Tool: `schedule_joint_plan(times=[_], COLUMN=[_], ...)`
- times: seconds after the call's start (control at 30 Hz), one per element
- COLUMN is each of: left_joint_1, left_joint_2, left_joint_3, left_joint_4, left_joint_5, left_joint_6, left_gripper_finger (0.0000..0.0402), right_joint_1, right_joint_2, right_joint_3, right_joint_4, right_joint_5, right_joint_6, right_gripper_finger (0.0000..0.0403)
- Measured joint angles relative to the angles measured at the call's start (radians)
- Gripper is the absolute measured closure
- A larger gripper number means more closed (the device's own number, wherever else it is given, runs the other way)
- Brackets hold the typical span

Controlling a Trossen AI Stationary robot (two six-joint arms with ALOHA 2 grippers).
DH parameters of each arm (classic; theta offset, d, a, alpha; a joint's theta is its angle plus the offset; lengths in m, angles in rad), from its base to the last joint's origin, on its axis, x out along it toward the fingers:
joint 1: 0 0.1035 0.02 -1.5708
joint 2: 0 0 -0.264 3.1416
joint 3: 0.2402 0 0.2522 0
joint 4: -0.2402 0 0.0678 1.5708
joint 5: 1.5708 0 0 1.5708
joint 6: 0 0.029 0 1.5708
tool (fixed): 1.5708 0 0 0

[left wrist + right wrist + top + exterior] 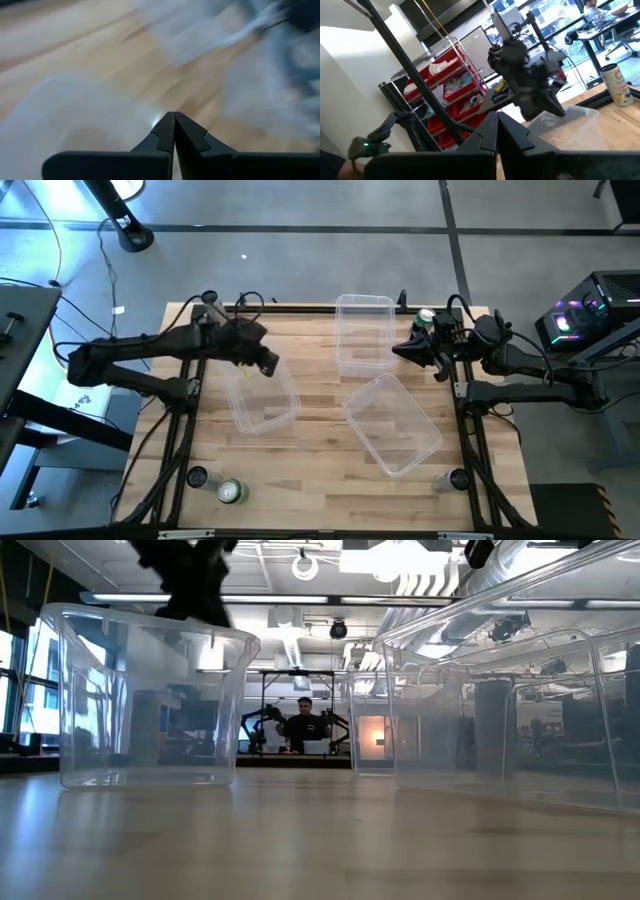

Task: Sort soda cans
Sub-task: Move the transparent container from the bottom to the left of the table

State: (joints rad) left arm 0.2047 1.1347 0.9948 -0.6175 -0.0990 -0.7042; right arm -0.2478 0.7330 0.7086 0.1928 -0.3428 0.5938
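We find no readable text anywhere; printing on pale silver-white metal soda can [617, 85] too small, blurred to make out.

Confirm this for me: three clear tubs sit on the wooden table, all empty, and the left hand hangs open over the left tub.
One detail is off: the left hand is shut, not open. The left wrist view shows its two dark fingers pressed together. The rest holds: in the high view three clear tubs sit on the table, all empty, and the hand hangs over the left tub.
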Motion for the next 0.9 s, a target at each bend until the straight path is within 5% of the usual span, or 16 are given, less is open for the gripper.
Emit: schedule_joint_plan(times=[0.37, 0.67, 0.9], left_joint_1=[-0.065, -0.078, -0.182], left_joint_2=[0.317, 0.492, 0.497], left_joint_3=[0.178, 0.326, 0.33], left_joint_4=[0.067, -0.173, -0.309], left_joint_5=[0.072, 0.048, 0.011], left_joint_6=[0.038, 0.201, 0.186], left_gripper_finger=[0.0401, 0.0401, 0.0401], right_joint_1=[0.0, 0.0, 0.0], right_joint_2=[0.0, 0.0, 0.0], right_joint_3=[0.0, 0.0, 0.0], right_joint_4=[0.0, 0.0, -0.002], right_joint_5=[0.101, 0.101, 0.101], right_joint_6=[-0.035, -0.028, -0.027], right_gripper_finger=[0.0402, 0.0402, 0.0402])
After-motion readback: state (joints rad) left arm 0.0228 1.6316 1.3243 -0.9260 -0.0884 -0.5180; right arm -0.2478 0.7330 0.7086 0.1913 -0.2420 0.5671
